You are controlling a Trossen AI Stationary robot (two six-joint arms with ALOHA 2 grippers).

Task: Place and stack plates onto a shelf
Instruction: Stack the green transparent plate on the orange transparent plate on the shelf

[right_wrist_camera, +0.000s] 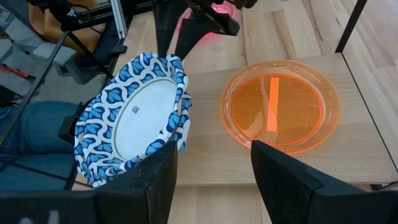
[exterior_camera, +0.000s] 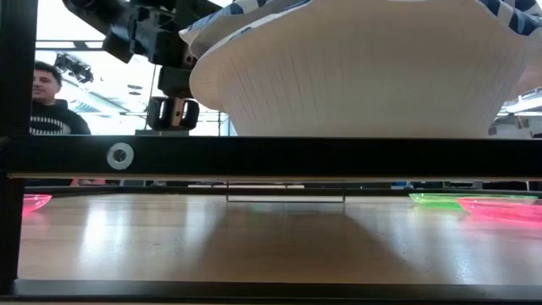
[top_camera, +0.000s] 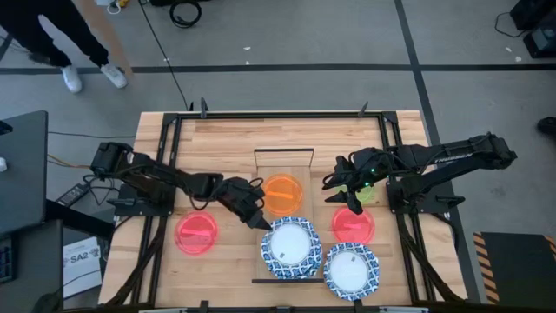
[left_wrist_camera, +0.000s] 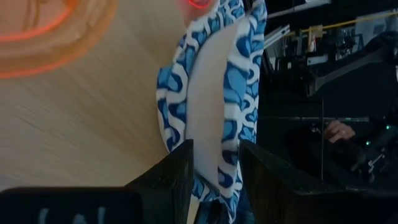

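My left hand [top_camera: 258,217] sat at the rim of the blue-patterned plates [top_camera: 291,248] stacked on the shelf [top_camera: 282,280], fingers spread either side, not gripping. My right hand [top_camera: 340,184] hovered apart over the surface [top_camera: 234,135], open and empty. A floor label [top_camera: 80,256] read "SA2".

Person [exterior_camera: 52,106] beyond table; legs [top_camera: 65,39] on floor; paper sheet [top_camera: 84,258].

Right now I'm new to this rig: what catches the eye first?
The stack of white paper plates with blue patterned rims on the light-wood shelf, the left gripper at its rim. Behind it sits a translucent orange plate. The right gripper hovers near a red-pink plate.
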